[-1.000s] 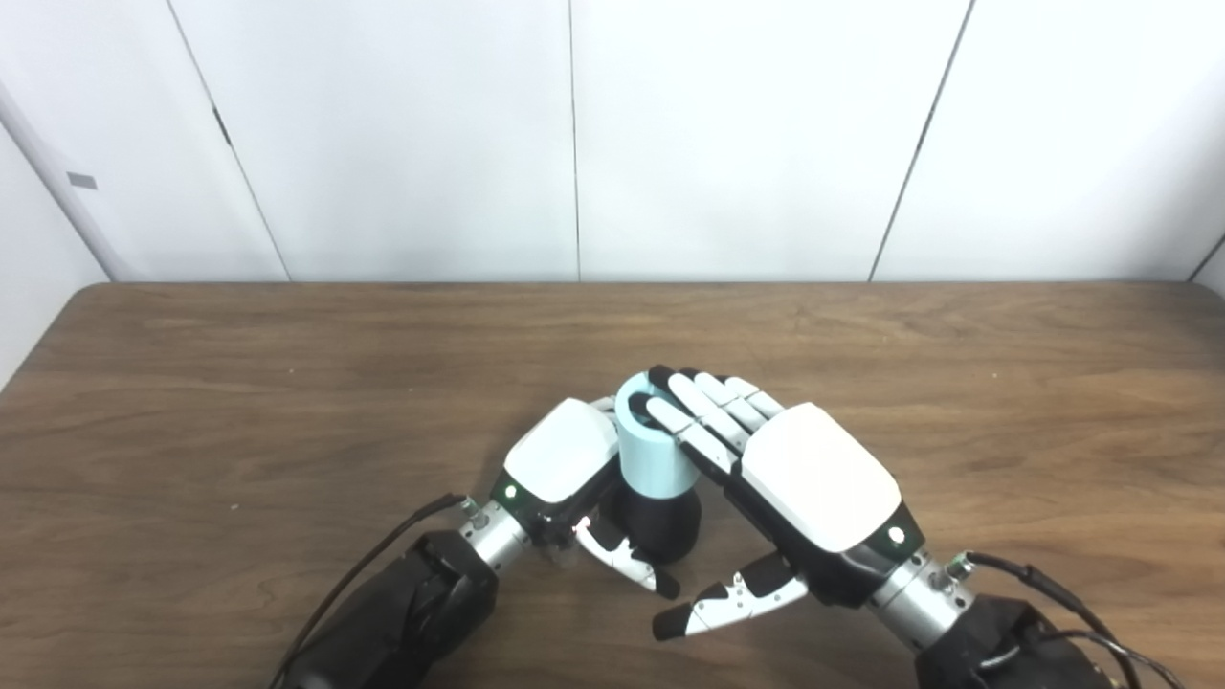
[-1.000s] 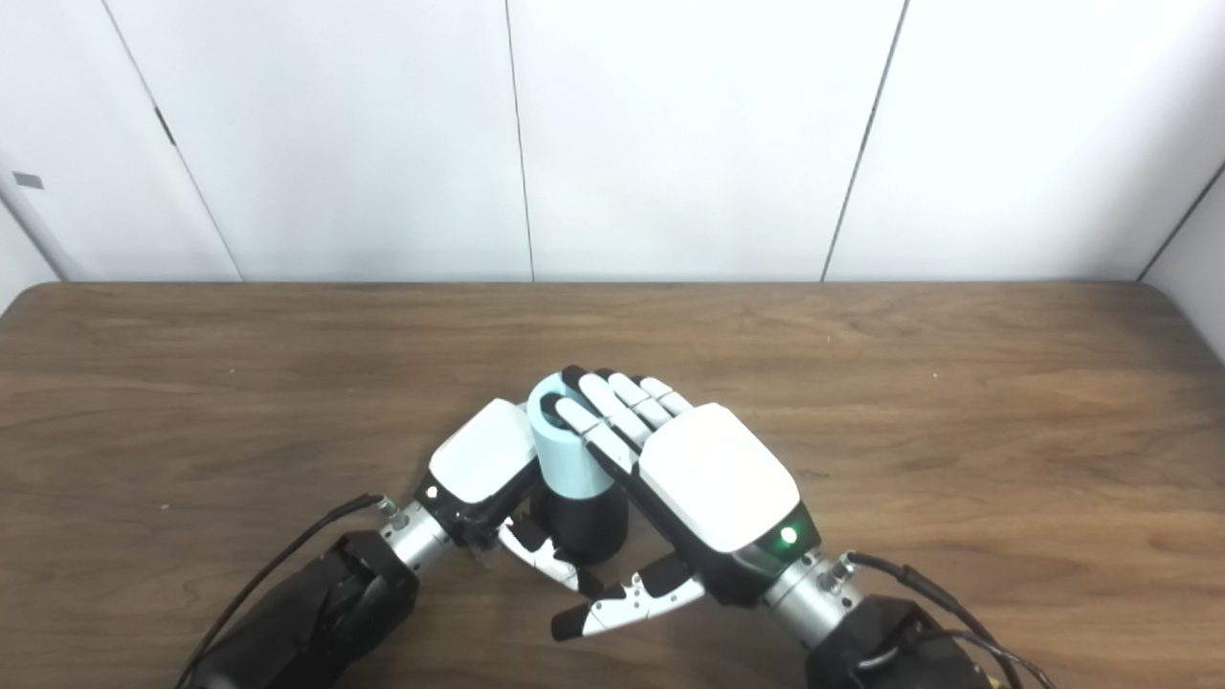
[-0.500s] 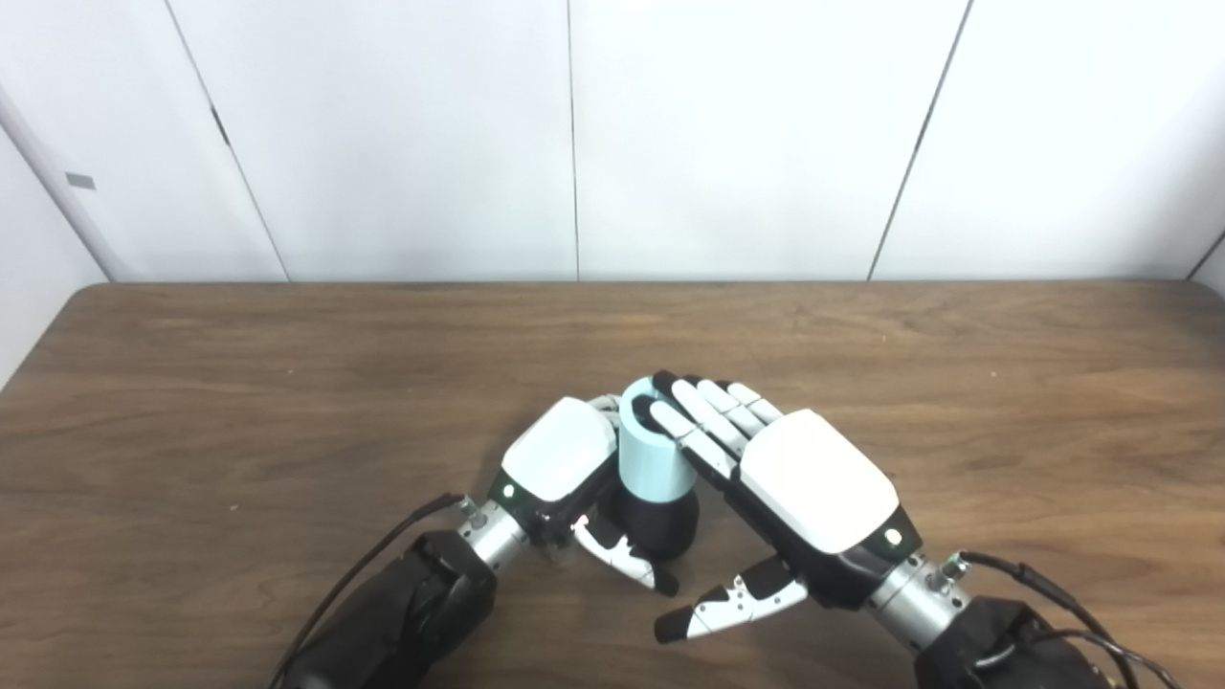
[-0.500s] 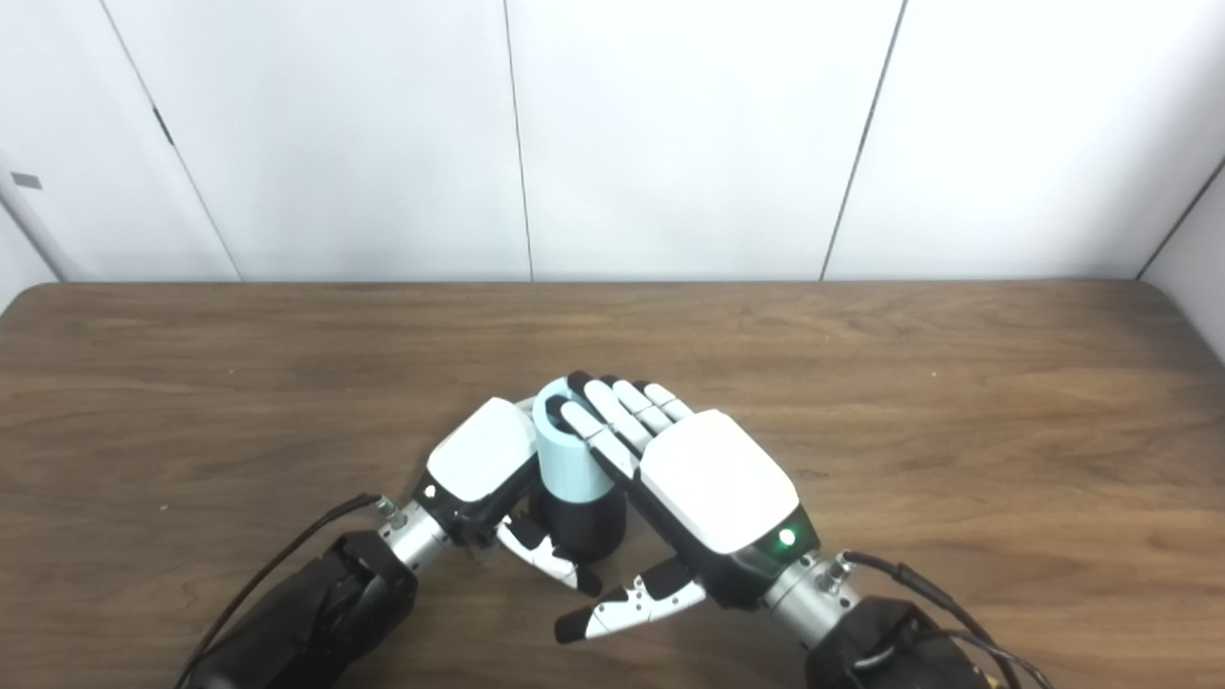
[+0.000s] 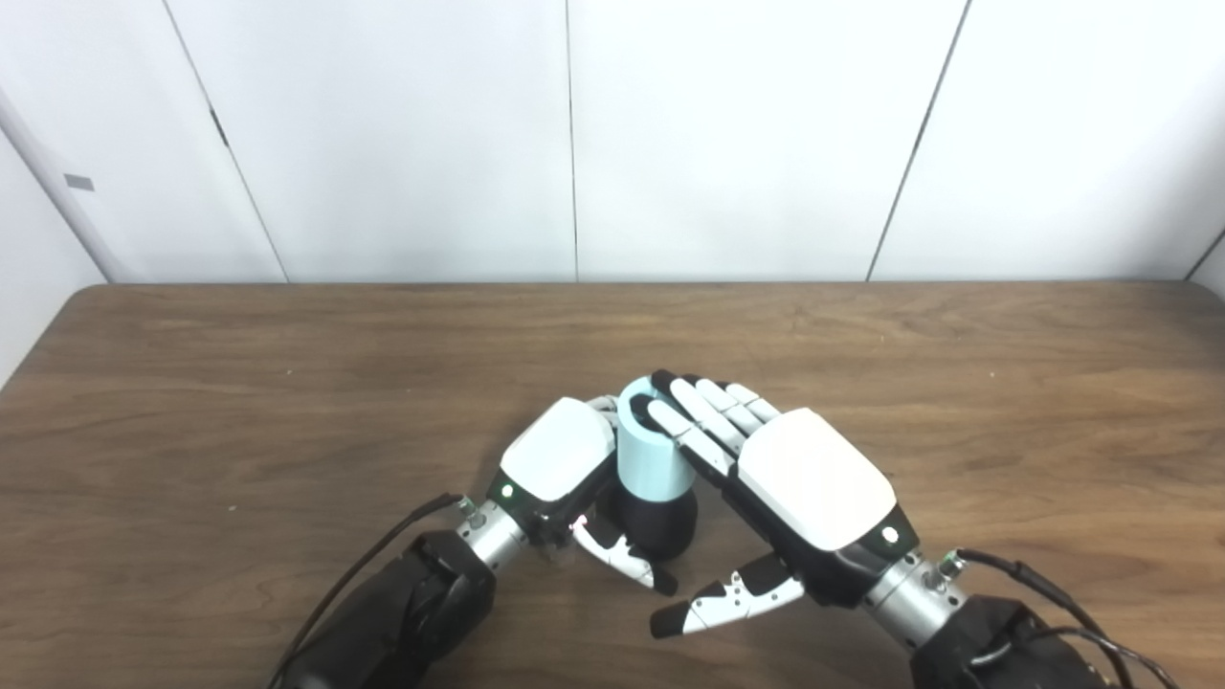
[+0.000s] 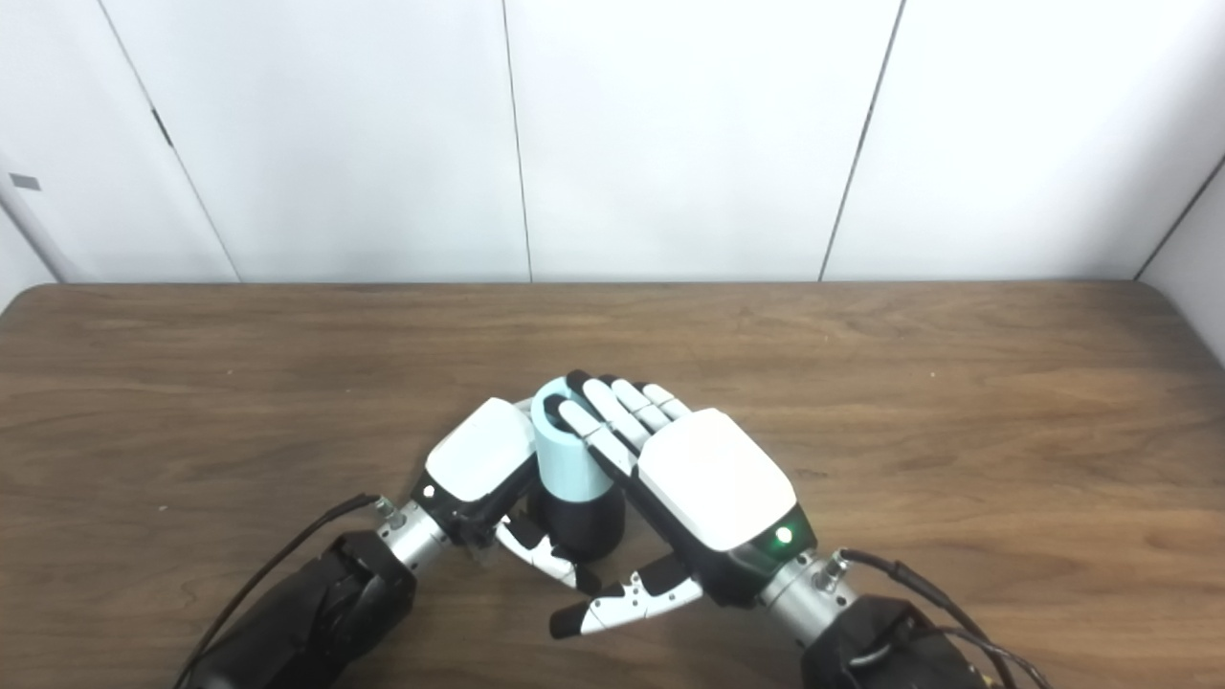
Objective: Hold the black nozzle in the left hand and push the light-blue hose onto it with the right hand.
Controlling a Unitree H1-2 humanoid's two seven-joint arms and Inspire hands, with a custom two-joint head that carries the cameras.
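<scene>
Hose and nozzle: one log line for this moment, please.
left hand: grips nozzle | right hand: fingers on hose top | hose: seated on nozzle, upright

Surface finishes
Table (image 5: 239,383): matt wood grain. Hose (image 5: 649,464): smooth matt plastic. Nozzle (image 5: 660,522): black, slightly glossy.

Dark wood-grain table (image 5: 239,383) before white wall panels (image 5: 746,134) with thin seams.

Left hand (image 5: 558,462) wrapped around black nozzle (image 5: 657,522), upright on bench (image 5: 239,402). Light-blue hose (image 5: 648,455) seated on nozzle top. Right hand (image 5: 813,483) flat, fingers (image 5: 691,424) resting across hose's open end, thumb apart.
</scene>
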